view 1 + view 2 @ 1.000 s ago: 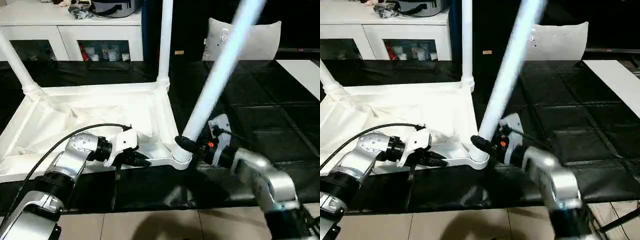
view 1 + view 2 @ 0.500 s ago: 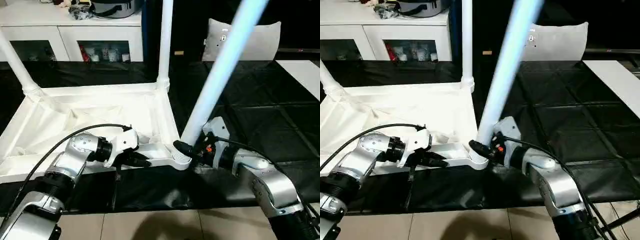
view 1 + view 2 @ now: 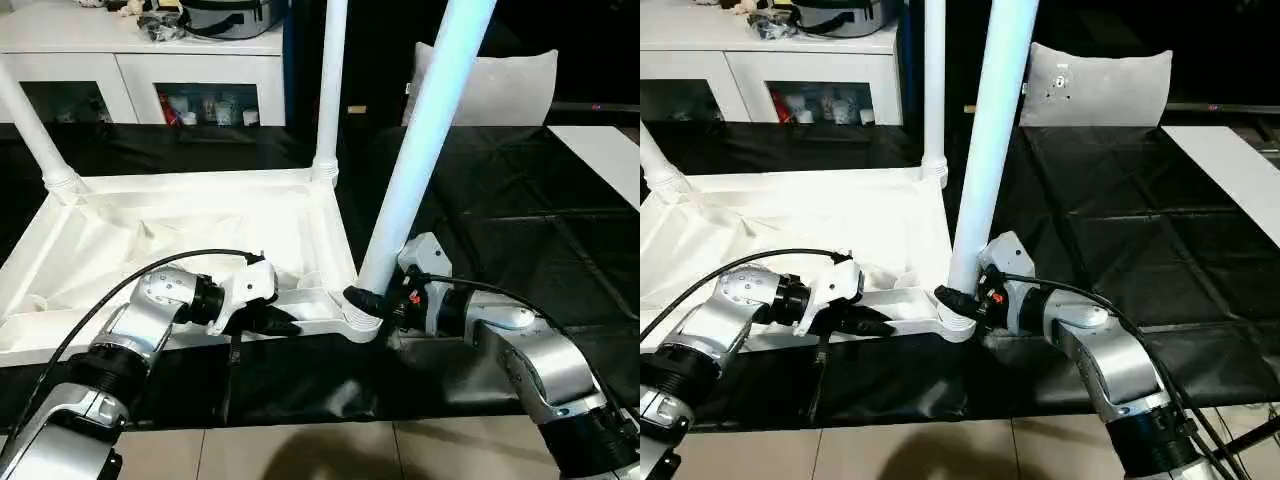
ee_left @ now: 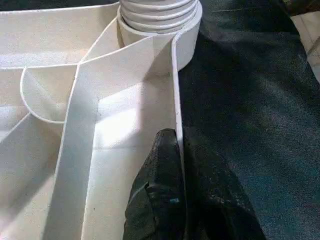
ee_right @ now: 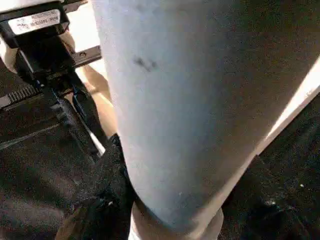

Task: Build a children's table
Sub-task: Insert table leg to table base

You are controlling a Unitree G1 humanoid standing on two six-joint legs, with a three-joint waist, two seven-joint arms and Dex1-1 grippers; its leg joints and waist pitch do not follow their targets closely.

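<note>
Right hand (image 3: 372,300) is closed around the base of a white leg (image 3: 418,150), black fingers (image 5: 107,175) wrapped on the tube just above the near corner socket (image 3: 360,322) of the upturned table top (image 3: 200,235). That leg rises steeply from the socket, leaning slightly to the robot's right, and runs out of the top of the head views. Whether its end is fully seated in the socket cannot be told.

Left hand (image 3: 275,318) is closed on the near rim of the table top, one finger (image 4: 160,195) inside the rim wall and the other outside it, pinching the thin white wall. In the left wrist view the ribbed underside and the ringed collar of the corner socket are visible ahead of the fingers.

Table top lies upside down on a black sheet (image 3: 500,220) covering a work table. Two further legs stand in sockets: one at the far right corner (image 3: 329,90), upright, and one at the far left corner (image 3: 30,125), tilted.

A white label (image 5: 35,21) with small print sits on the black housing in the right wrist view; the writing is not legible. A grey-white cushion (image 3: 495,88) stands behind, a white cabinet (image 3: 140,60) at far left.
</note>
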